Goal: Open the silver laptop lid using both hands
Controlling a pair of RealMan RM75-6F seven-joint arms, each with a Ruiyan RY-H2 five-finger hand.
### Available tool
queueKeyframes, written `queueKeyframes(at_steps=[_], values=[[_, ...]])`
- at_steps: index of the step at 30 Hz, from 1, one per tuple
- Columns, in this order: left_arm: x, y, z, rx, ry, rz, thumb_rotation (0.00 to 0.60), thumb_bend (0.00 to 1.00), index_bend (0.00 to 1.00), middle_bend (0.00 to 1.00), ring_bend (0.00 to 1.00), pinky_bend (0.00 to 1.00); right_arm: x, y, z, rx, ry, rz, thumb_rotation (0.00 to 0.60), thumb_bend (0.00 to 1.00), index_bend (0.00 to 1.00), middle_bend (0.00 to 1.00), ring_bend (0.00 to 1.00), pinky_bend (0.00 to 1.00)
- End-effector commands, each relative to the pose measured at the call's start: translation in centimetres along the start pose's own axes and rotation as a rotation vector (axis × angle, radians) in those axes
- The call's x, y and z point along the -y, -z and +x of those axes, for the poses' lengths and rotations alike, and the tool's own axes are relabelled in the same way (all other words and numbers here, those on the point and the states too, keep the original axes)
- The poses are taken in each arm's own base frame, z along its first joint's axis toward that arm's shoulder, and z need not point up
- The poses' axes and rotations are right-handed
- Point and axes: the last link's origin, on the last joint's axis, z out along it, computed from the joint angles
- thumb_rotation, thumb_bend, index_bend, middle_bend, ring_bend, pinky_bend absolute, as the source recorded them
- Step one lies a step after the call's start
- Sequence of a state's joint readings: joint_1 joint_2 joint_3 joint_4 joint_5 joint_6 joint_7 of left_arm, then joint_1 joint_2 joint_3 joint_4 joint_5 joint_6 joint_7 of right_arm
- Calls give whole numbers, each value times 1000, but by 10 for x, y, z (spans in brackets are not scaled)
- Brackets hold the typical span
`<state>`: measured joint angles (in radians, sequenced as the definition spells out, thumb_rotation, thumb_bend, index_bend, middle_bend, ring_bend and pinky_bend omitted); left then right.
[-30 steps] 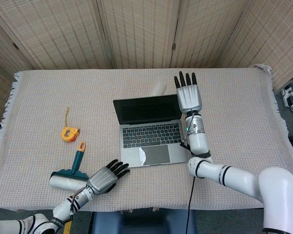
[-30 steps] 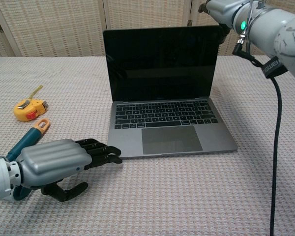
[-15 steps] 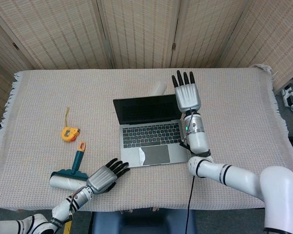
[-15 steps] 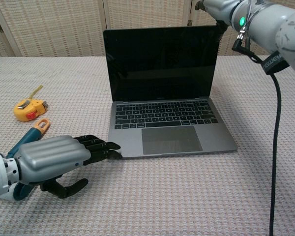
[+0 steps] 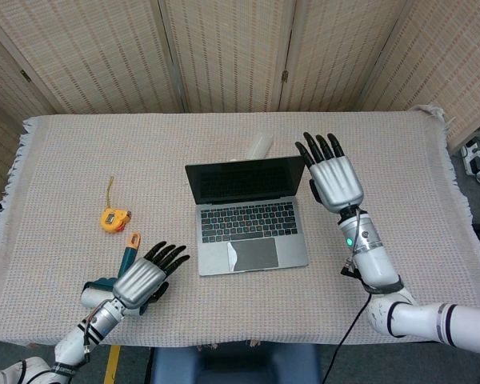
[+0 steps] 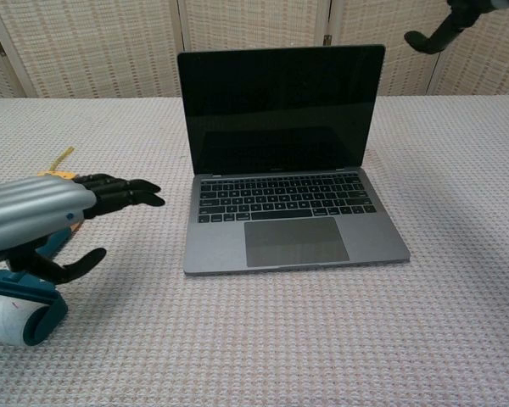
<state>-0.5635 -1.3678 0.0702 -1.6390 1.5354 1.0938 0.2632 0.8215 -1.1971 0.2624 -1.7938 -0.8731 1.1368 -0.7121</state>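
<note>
The silver laptop [image 5: 248, 212] is seen open at centre; the left hand [image 5: 142, 279] and right hand [image 5: 334, 178] are spread, nothing is held.

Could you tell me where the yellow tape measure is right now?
In the head view, the yellow tape measure lies left of the laptop, just beyond the lint roller.

Laptop [image 5: 252, 222]: silver-grey body, black screen, black keys, grey trackpad. Bench [image 5: 80, 160] cloth: pale beige-pink weave, white fringe at edges. Tape measure [image 5: 112, 218]: yellow-orange case, yellow tape. Lint roller [image 6: 17, 315]: teal frame and handle, orange tip, white roll. Left hand [image 5: 142, 278] and right hand [image 5: 334, 176]: silver-grey backs, black fingers. Screen panels [image 5: 224, 48] behind: tan woven lattice.
</note>
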Motion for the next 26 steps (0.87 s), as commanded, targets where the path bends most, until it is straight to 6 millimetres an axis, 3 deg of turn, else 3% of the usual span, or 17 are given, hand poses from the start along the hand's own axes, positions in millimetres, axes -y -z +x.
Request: queueKeyframes(at_steps=[1,7,12,19,26], values=[[27,19,15,-74,42,110,600,657,36,14,12,0,-28,47,-6,21,-41,1,600,577,0,0,0,0],[69,53,36,-204,112,280,600,658,48,18,22,0,-64,103,-20,14,-98,-21,600,577,0,0,1,0],[89,83,45,-290,143,384,600,658,59,29,26,0,-86,147,-39,18,-151,-36,600,577,0,0,14,0],[93,123,39,-316,131,486,600,658,65,32,27,0,-102,197,-62,-5,-198,-82,600,577,0,0,17,0],[85,153,26,-361,125,539,600,658,71,34,33,0,-108,229,-77,-25,-239,-132,600,577,0,0,17,0]])
